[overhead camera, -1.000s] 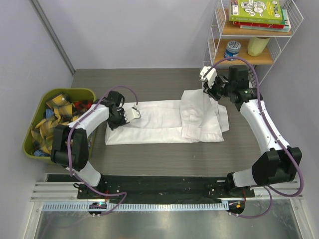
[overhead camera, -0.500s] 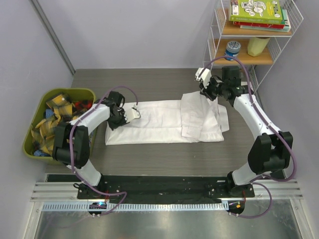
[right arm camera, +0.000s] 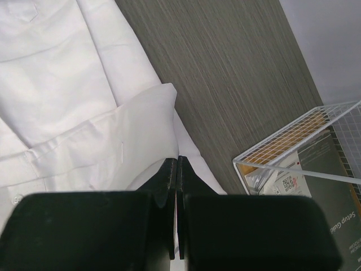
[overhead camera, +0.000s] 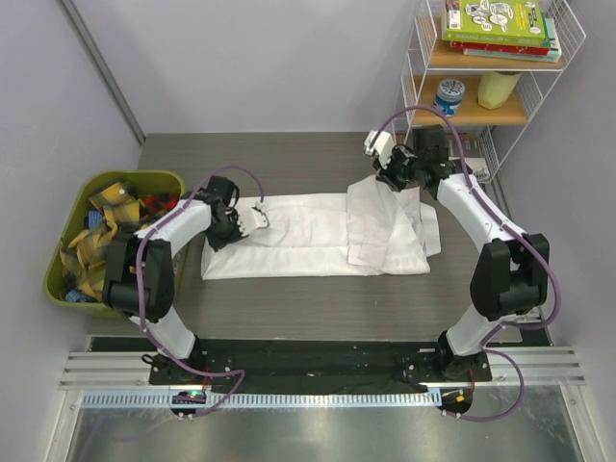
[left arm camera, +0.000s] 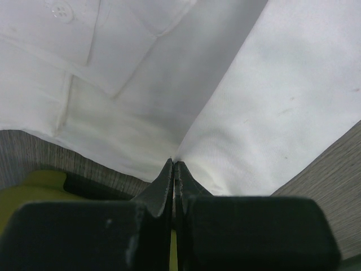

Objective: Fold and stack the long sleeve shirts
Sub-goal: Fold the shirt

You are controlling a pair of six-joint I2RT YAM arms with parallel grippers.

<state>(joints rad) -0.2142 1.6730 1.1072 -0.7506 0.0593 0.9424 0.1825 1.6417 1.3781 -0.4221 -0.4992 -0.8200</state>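
Dark booklet (right arm camera: 334, 179) in wire rack (right arm camera: 293, 134): "Setup Gu…", cut off. Other print illegible.

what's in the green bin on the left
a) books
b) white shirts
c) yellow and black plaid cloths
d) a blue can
C: the green bin holds yellow-and-black plaid cloths; the white shirt lies out on the table.

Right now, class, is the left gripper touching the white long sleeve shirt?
Touching. The left wrist view shows the left gripper shut, its tips pinching a crease of the long sleeve shirt, with the cloth gathered to a peak between them.
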